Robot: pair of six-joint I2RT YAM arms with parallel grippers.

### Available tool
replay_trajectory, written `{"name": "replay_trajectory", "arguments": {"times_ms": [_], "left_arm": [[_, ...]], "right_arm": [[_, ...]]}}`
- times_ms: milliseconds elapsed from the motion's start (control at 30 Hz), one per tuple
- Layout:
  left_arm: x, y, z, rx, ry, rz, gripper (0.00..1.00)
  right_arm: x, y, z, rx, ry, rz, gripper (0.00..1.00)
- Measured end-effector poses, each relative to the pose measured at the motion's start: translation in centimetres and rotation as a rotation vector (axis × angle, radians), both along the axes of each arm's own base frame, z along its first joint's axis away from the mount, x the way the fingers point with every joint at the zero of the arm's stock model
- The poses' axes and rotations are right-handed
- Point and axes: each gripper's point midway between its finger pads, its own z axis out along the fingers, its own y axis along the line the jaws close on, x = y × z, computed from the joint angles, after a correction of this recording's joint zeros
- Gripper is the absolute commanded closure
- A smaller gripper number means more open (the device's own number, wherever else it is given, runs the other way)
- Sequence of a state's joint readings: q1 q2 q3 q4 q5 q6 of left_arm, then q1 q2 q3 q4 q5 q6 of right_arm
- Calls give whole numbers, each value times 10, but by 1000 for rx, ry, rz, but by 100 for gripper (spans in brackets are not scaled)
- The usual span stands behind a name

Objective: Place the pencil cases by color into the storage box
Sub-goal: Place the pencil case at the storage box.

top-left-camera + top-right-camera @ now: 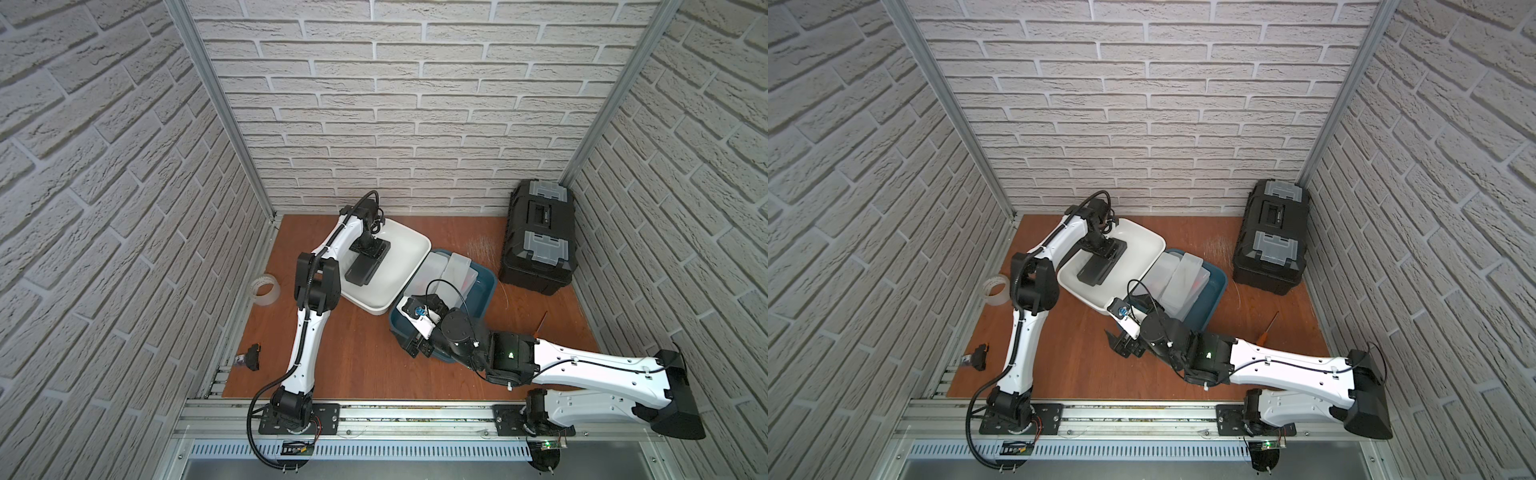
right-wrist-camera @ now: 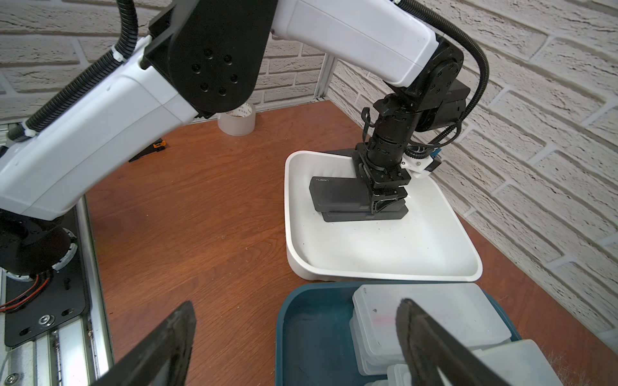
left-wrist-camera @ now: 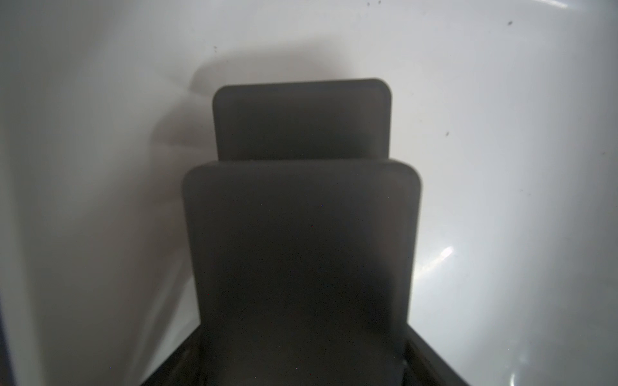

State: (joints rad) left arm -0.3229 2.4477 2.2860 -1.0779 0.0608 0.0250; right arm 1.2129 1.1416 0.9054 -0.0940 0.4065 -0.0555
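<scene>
Left gripper [image 2: 384, 202] astride top black case [image 2: 334, 195], white tray [image 2: 384, 254] beneath; grip cannot be told. Right gripper [image 2: 297, 347] wide open, empty, over blue bin [image 2: 301, 310].

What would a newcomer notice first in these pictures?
A stack of black pencil cases lies in the white tray at the back, with the left gripper down at the top one. Beside it, frosted white cases lie piled in the blue tray, and the open right gripper hovers at its near corner.
</scene>
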Motion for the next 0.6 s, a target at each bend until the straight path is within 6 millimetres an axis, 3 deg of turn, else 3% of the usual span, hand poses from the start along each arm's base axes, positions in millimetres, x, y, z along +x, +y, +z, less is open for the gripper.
{"name": "replay_trajectory", "arguments": {"times_ms": [200, 300, 400, 500, 600], "left_arm": [[3, 4, 3, 22, -16, 16, 7], [8, 3, 16, 10, -50, 35, 4], [12, 0, 52, -31, -120, 51, 3], [14, 0, 107, -88, -227, 68, 2], [12, 14, 165, -144, -334, 112, 2]], "right_arm": [[-1, 0, -1, -5, 3, 4, 6], [-1, 0, -3, -10, 6, 6, 6], [-2, 0, -4, -14, 10, 9, 6], [-2, 2, -5, -14, 19, 11, 6], [-4, 7, -13, -21, 42, 22, 6]]}}
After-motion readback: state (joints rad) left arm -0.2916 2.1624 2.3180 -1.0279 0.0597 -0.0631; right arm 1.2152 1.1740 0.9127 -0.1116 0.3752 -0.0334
